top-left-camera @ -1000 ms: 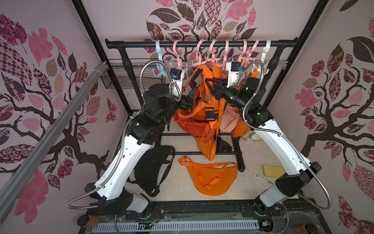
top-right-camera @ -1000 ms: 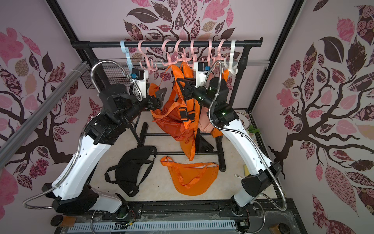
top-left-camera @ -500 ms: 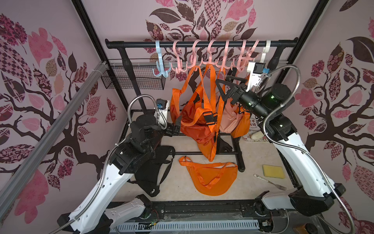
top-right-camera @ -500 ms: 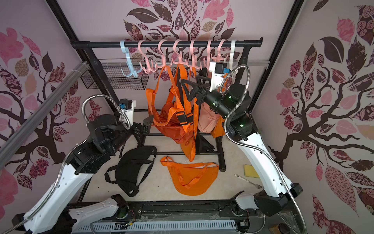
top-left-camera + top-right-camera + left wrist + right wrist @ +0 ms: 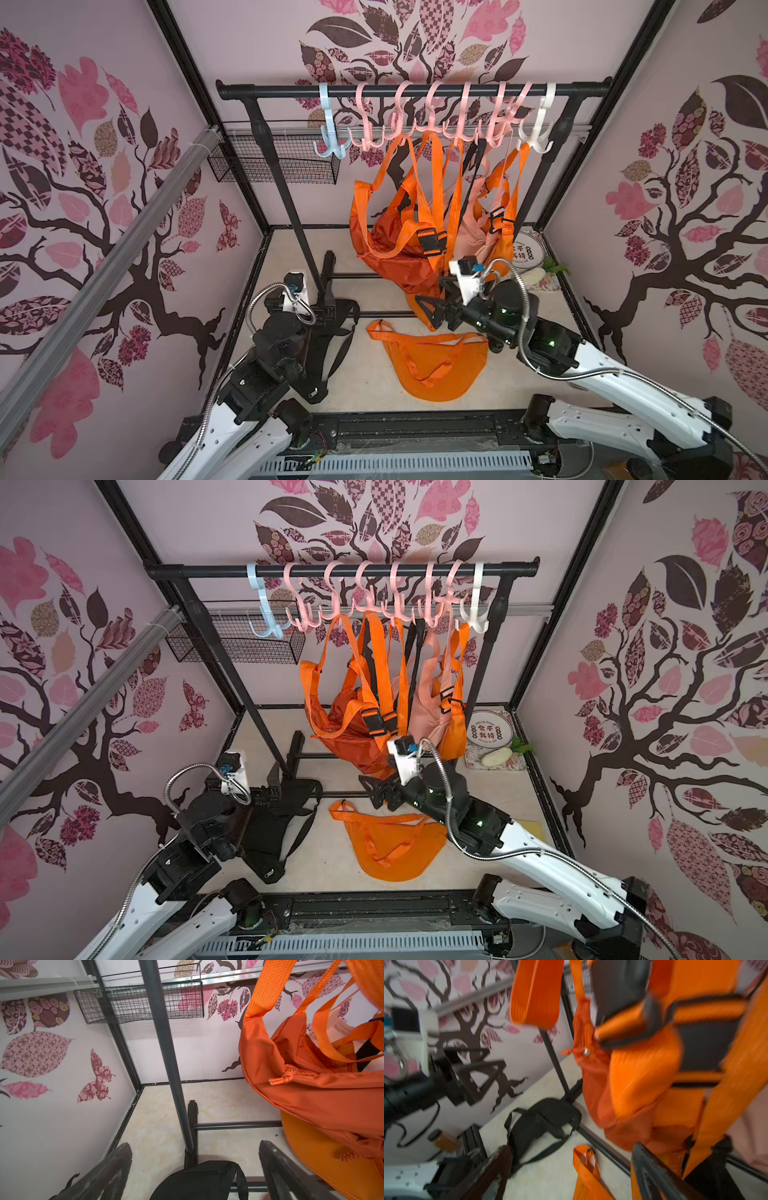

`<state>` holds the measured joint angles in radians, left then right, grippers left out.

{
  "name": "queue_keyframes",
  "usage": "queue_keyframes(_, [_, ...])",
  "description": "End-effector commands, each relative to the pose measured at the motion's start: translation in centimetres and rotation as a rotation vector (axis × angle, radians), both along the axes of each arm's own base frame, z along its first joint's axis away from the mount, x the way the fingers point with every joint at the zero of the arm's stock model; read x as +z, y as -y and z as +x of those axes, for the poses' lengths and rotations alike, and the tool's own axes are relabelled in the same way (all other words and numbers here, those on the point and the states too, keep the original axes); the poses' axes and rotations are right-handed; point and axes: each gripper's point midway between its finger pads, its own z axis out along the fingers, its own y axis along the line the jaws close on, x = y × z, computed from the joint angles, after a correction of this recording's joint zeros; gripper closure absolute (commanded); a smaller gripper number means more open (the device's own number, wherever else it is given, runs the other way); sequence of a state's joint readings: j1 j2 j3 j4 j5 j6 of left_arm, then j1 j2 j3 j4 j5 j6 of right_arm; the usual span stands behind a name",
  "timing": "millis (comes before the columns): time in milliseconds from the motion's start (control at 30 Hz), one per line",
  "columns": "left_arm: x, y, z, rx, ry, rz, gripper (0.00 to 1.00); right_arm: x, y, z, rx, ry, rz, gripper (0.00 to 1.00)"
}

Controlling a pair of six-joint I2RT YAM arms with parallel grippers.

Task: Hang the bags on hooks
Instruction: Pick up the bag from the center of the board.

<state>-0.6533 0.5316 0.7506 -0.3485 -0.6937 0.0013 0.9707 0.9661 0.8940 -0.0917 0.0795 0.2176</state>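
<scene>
Both of your arms have come down from the rail (image 5: 415, 89) since a second ago. Then they were up among the hooks with the orange straps; now they sit low over the floor.

Your left gripper (image 5: 195, 1146) hangs above the black bag (image 5: 328, 345), which lies on the floor at the foot of the rack's left post. Its jaws stand wide apart, with nothing clamped between them.

Your right gripper (image 5: 434, 311) has pulled back to the bottom of the hanging cluster, just above the loose orange bag (image 5: 436, 365) that lies flat on the floor. Its jaws are spread too and hold nothing. That wrist view is smeared, so a fingertip may or may not be brushing the hanging fabric.

The hung orange bag (image 5: 395, 253) is up. Its straps run to the pink hooks (image 5: 397, 124) and its body dangles clear of the floor. It hangs on the left of the cluster, beside a peach bag (image 5: 471, 237) and more orange fabric on the same row. The straps cross and overlap on their way up to the hooks.

You also have a blue hook (image 5: 330, 147) at the left end of the rail and a white hook (image 5: 536, 139) at the right end. A wire basket (image 5: 278, 162) is fixed to the back wall behind the left post.
</scene>
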Motion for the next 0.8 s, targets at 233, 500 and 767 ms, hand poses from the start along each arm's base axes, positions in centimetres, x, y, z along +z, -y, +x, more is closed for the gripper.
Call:
queue_keyframes(233, [0.5, 0.0, 0.4, 0.028, 0.060, -0.071, 0.02, -13.7, 1.5, 1.2, -0.180, -0.116, -0.248, 0.23])
queue_keyframes(500, [0.5, 0.2, 0.2, 0.017, 0.068, -0.070, 0.02, -20.5, 0.4, 2.5, -0.208, -0.149, -0.402, 0.18])
queue_keyframes(767, [0.4, 0.5, 0.2, 0.004, 0.068, -0.064, 0.02, -24.1, -0.4, 2.1, -0.178, -0.128, -0.468, 0.17])
